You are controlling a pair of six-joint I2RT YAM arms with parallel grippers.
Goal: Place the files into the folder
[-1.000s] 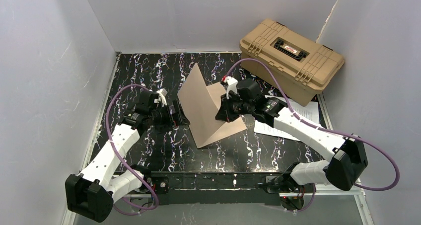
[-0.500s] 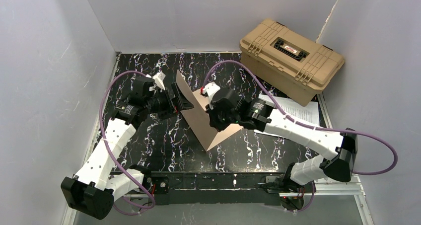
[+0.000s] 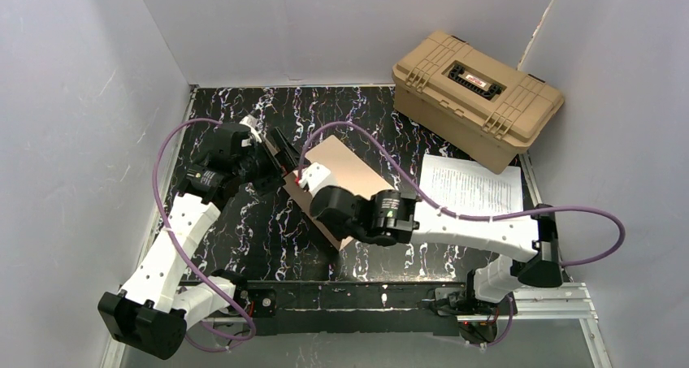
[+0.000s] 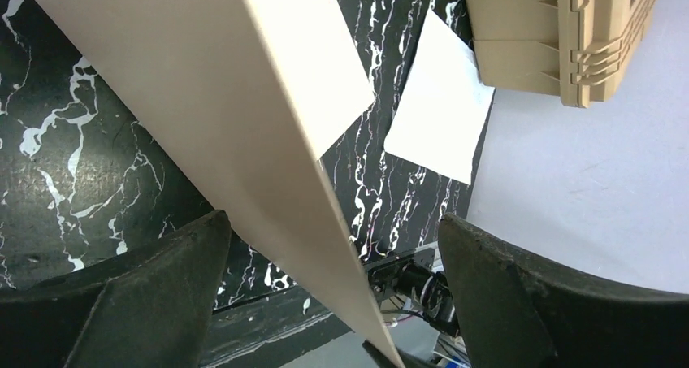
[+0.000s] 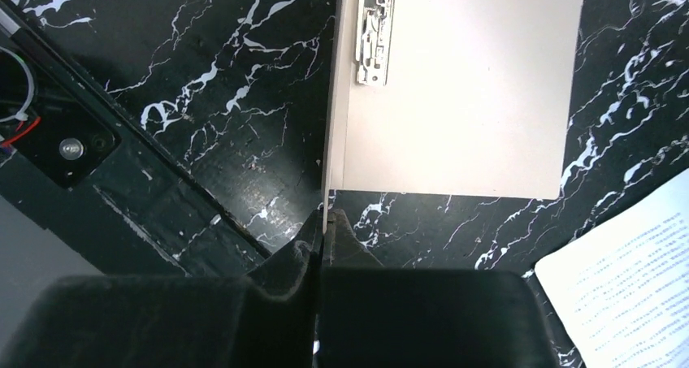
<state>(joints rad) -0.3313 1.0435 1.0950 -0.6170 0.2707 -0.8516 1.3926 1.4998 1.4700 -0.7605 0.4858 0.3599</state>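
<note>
The tan folder (image 3: 351, 166) lies open mid-table, its lower leaf (image 5: 463, 100) flat with the silver clip (image 5: 374, 31) at the spine. Its cover (image 5: 327, 140) stands up from the spine, seen edge-on. My right gripper (image 3: 323, 222) is shut on the cover's near edge (image 5: 323, 222). My left gripper (image 3: 283, 158) is open at the cover's far end. The cover (image 4: 203, 84) runs between its spread fingers (image 4: 333, 222) without clear contact. The files (image 3: 471, 188), white printed sheets, lie flat on the table right of the folder and also show in both wrist views (image 4: 443, 100) (image 5: 626, 295).
A bulky tan plastic case (image 3: 478, 85) with latches stands at the back right, just behind the files. White walls close in the left, back and right sides. The arm bases and a black rail (image 3: 357, 296) run along the near edge.
The right gripper has swung left and toward the near edge with the cover, opening the folder wider. The left gripper has moved back and to the cover's far end.
</note>
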